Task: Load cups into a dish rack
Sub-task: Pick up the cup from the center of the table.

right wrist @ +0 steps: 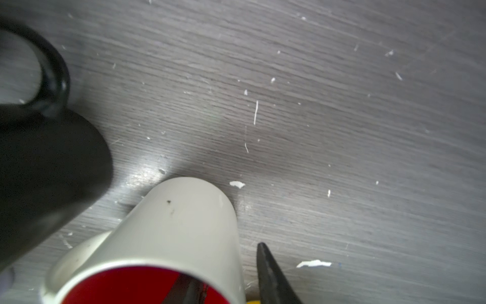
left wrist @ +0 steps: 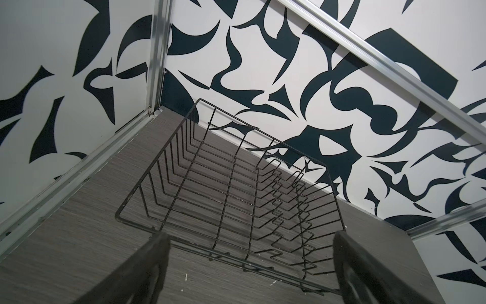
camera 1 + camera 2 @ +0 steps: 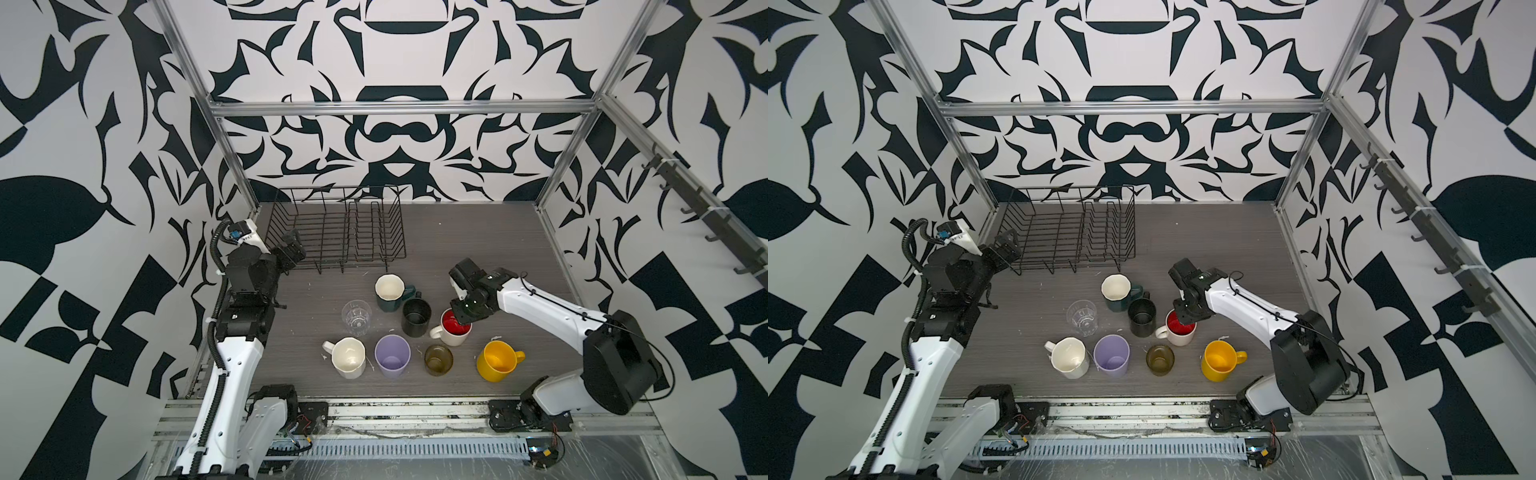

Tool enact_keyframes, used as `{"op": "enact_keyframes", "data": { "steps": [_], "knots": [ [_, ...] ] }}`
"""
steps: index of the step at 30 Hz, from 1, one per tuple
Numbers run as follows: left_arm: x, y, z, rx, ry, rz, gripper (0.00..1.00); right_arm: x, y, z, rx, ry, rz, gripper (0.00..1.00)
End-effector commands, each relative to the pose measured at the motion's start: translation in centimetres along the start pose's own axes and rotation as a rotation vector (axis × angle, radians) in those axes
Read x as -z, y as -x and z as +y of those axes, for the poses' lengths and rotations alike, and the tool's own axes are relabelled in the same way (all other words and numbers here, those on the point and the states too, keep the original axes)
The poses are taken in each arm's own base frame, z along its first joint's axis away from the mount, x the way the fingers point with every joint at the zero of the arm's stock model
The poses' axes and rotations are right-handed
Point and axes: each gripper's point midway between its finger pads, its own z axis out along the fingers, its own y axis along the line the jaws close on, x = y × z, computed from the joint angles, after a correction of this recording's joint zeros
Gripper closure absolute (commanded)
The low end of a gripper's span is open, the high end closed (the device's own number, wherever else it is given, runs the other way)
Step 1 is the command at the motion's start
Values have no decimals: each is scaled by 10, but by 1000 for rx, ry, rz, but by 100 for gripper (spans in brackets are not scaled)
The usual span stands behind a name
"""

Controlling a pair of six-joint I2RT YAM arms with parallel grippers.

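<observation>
Right wrist: white mug (image 1: 178, 223), red inside, dark speck, maybe dirt

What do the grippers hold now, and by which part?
Nothing yet. The right gripper straddles the white mug's wall, outer finger not touching; the left gripper is empty.

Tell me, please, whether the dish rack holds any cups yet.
Empty: the dish rack shows bare wires in both top views; the cups stand on the table.
</observation>
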Motion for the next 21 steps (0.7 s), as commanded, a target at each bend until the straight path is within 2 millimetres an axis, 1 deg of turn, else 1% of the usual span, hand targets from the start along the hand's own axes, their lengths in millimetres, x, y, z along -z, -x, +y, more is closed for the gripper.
{"op": "enact_keyframes", "data": {
  "steps": [1,3,5,6,7,9,13,18,21],
  "knots": [
    [5,8,-5,16,-24,-34,1,0,2,-7,-12,-48,-18,73],
    [7,8,-4,16,-19,-36,1,2,2,-11,-9,-75,-20,76],
    [9,9,-3,13,-11,-42,1,4,3,-17,-9,-109,-25,84],
    [10,9,-2,13,-7,-44,1,6,4,-17,-8,-109,-28,87],
    [10,9,-1,12,-5,-46,1,8,6,-23,-9,-142,-40,92],
    [12,10,1,12,8,-49,1,10,8,-24,-11,-151,-45,100],
    [12,14,6,23,55,-34,1,13,8,-26,-15,-160,-39,100],
    [7,11,14,44,159,85,1,22,8,-30,-17,-172,-48,100],
    [-3,3,7,44,151,187,1,29,7,-34,-8,-193,-53,100]
  ]
}}
